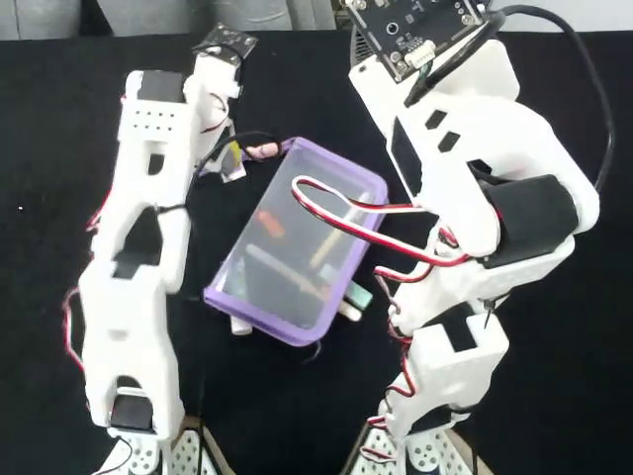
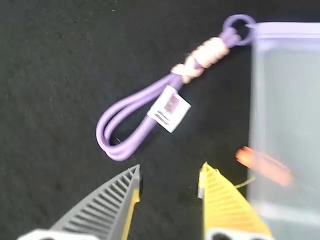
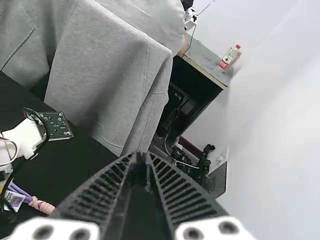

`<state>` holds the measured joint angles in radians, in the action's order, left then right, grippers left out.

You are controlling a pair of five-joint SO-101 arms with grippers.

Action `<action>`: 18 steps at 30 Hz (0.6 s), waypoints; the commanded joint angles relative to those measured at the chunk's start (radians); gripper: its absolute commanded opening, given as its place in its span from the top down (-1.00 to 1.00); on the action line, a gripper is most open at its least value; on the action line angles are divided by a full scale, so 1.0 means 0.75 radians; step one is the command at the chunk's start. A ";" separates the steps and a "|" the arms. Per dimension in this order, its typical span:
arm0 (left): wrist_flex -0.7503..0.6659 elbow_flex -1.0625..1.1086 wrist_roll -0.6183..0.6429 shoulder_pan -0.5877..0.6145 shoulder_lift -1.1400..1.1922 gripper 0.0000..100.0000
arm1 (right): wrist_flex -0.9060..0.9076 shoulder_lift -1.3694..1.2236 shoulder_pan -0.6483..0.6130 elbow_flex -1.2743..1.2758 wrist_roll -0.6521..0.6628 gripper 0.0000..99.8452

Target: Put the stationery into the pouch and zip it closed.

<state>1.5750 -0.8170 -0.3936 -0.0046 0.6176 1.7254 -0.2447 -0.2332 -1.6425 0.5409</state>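
A clear pouch (image 1: 297, 247) with purple trim lies slanted on the black table between the two arms. Under it are pens and an orange piece (image 1: 269, 223). A white and green item (image 1: 356, 297) sticks out at its near edge. In the left wrist view the pouch (image 2: 285, 100) has a purple cord loop (image 2: 135, 125) with a paper tag, tied to a ring at its corner. My left gripper (image 2: 170, 175) hovers open just short of that loop, holding nothing; in the high view the left gripper (image 1: 229, 158) sits by the pouch's far corner. My right gripper (image 3: 142, 162) is shut on nothing, raised and pointing off the table.
The right arm (image 1: 475, 198) arches high over the pouch's right side, its red and white wires (image 1: 346, 213) hanging across the pouch. Grey cloth (image 3: 100, 75) hangs beyond the table's far edge. Black tabletop lies bare to the far left and far right.
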 commanded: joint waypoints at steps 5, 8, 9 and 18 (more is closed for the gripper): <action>0.018 -0.688 -0.037 0.083 0.507 0.60 | 0.029 0.044 0.008 -0.036 -0.002 0.97; 0.018 -0.823 -0.037 0.081 0.638 0.60 | 0.029 0.044 0.008 -0.036 -0.004 0.97; 0.018 -0.850 -0.037 0.081 0.675 0.60 | 0.029 0.042 0.008 -0.036 -0.004 0.97; 0.078 -0.870 -0.139 0.079 0.777 0.60 | 0.029 0.042 -0.020 -0.036 -0.010 0.97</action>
<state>1.6318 -1.4246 -0.4672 0.0506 1.2160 1.7254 -0.2447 -0.2332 -1.6425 0.5409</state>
